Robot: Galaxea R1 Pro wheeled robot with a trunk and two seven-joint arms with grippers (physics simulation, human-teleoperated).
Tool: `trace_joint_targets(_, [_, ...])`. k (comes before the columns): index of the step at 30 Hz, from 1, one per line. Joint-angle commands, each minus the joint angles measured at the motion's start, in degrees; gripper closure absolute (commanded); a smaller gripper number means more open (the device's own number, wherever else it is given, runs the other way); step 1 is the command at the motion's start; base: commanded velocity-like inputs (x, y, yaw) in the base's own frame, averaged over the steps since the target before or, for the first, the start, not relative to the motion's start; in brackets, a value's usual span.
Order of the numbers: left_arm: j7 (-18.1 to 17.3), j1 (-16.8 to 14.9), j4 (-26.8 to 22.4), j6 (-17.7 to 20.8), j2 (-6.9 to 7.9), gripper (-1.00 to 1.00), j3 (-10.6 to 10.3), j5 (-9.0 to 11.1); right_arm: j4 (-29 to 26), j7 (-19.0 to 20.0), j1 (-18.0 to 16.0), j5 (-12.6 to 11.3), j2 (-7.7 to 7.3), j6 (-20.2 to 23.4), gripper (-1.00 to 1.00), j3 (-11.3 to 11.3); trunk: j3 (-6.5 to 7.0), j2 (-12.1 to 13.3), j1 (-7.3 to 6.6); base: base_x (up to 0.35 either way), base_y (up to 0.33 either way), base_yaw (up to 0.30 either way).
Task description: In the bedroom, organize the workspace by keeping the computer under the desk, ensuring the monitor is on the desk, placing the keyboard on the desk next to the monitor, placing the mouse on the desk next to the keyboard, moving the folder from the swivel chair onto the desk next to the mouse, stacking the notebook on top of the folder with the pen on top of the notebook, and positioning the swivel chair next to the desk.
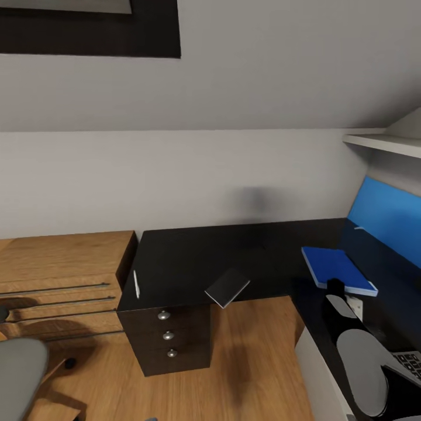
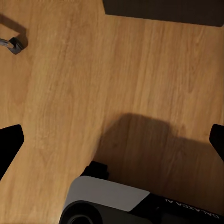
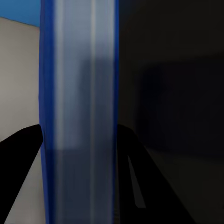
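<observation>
The blue folder hovers low over the right wing of the black desk, held at its near edge by my right gripper. In the right wrist view the folder's white-edged side runs between the two dark fingers of the right gripper, which press on both faces. The grey notebook lies at the desk's front edge, partly overhanging. The whitish pen lies near the desk's left end. A corner of the keyboard shows at the lower right. My left gripper hangs open over the wood floor.
The swivel chair's grey seat is at lower left, with a castor on the floor. A wooden dresser adjoins the desk's left end. Blue wall panel and white shelf stand at right. A white box side shows below the desk.
</observation>
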Motion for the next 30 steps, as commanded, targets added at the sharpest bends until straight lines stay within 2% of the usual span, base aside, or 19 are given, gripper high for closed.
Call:
trace_joint_targets(1, [0.3, -0.1, 0.0, -0.3, 0.03, -1.00, -0.5, 0.6, 0.0, -0.1, 0.0, -0.4, -0.08, -0.2, 1.00, 0.1, -0.07, -0.1, 0.02, 0.139, -0.082, 0.000])
trace_joint_targets(7, [0.3, -0.1, 0.0, -0.4, 0.07, -1.00, -0.4, 0.6, 0.5, -0.1, 0.0, -0.7, -0.21, -0.3, 1.00, -0.1, -0.07, -0.1, 0.02, 0.116, -0.059, 0.000])
trace_joint_targets(21, [0.4, -0.1, 0.0, -0.3, 0.10, -1.00, -0.4, 0.6, 4.6, -0.2, 0.1, -0.9, -1.02, -0.1, 1.00, -0.2, -0.07, -0.1, 0.02, 0.005, -0.003, 0.000])
trace_joint_targets(30, [0.4, -0.1, 0.0, -0.3, 0.15, -1.00, -0.3, 0.6, 5.0, -0.2, 0.1, -0.9, -1.10, -0.2, 1.00, -0.2, -0.07, -0.1, 0.02, 0.000, 0.000, 0.000])
